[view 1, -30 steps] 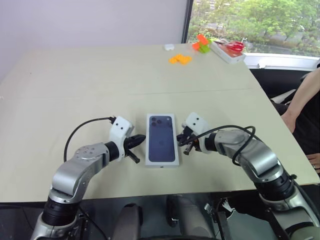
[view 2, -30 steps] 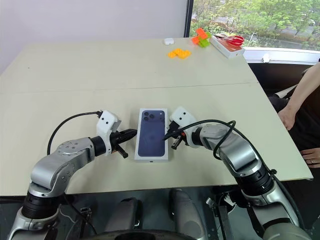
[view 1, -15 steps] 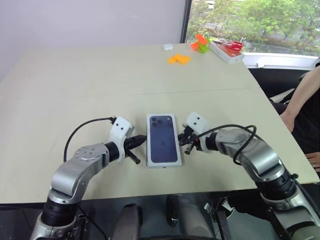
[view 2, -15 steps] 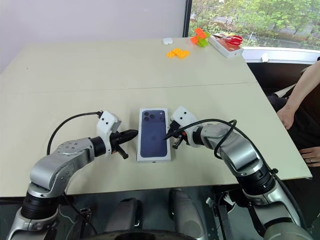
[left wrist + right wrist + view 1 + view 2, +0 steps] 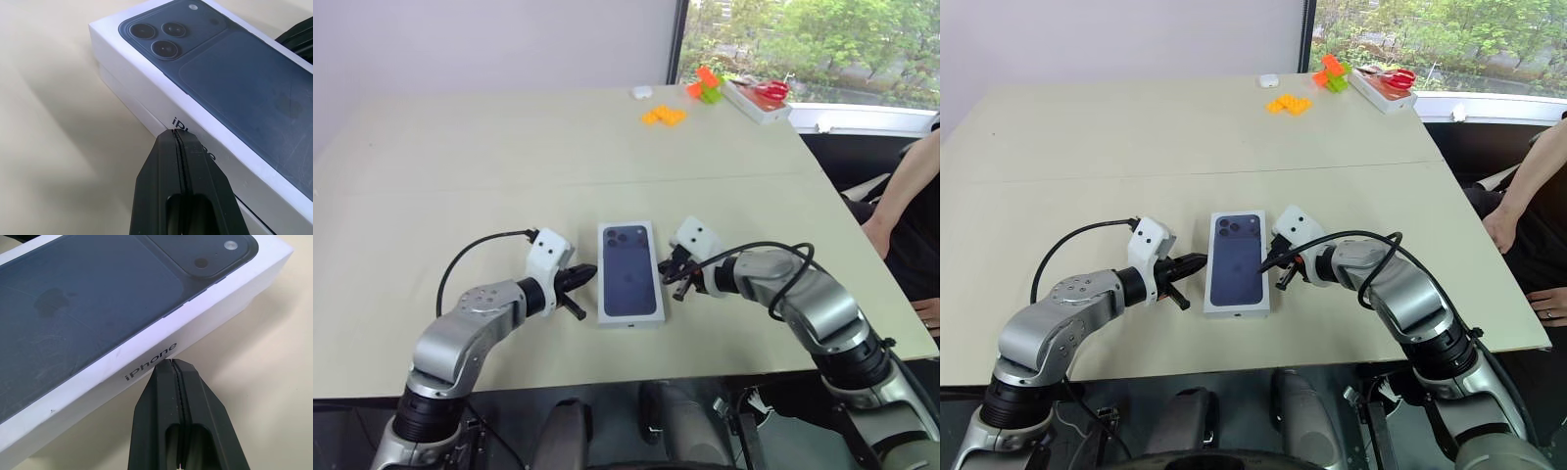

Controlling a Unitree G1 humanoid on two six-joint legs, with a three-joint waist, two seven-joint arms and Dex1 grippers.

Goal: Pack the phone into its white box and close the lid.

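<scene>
The lid [image 5: 630, 271] sits on the white box [image 5: 128, 96], with the left gripper [image 5: 586, 277] and right gripper [image 5: 668, 269], both pinched shut, on either side to push it down.

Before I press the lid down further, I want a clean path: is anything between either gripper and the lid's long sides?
Nothing visible. The left gripper and right gripper, both shut, have their tips right at the lid's opposite long sides, with bare table around them.

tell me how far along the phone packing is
Nearly done: the lid is on the white box, though a strip of box shows below it. Both grippers, left and right, jaws shut, sit at its long sides. Left: seating the lid fully, if it isn't.
</scene>
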